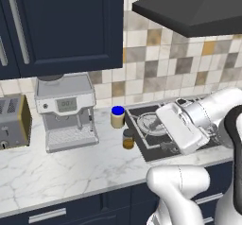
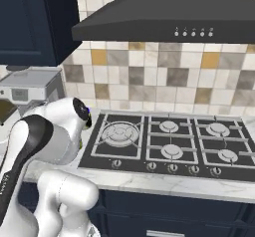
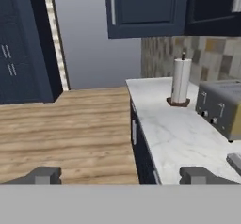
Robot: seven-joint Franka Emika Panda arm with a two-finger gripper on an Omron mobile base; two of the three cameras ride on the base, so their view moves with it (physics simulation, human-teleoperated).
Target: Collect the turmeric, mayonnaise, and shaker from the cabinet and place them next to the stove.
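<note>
The mayonnaise (image 1: pixel 117 116), a blue-lidded jar, stands on the counter just left of the stove (image 1: pixel 142 113). The turmeric (image 1: pixel 128 139), a dark-lidded orange jar, stands a little in front of it, right at the stove's left edge. My arm's white hand (image 1: pixel 178 126) hovers over the left side of the stove (image 2: pixel 169 141), to the right of both jars. In the hand view my gripper (image 3: pixel 123 176) is open, its tips wide apart with nothing between them, looking left along the counter. The cabinet (image 1: pixel 71 25) door is open. The shaker is out of view.
A silver espresso machine (image 1: pixel 68 113) and a toaster (image 1: pixel 14 125) stand on the marble counter left of the jars. Beyond the toaster (image 3: pixel 223 108) is a paper towel roll (image 3: pixel 181 82). A black range hood (image 2: pixel 164 22) hangs over the stove.
</note>
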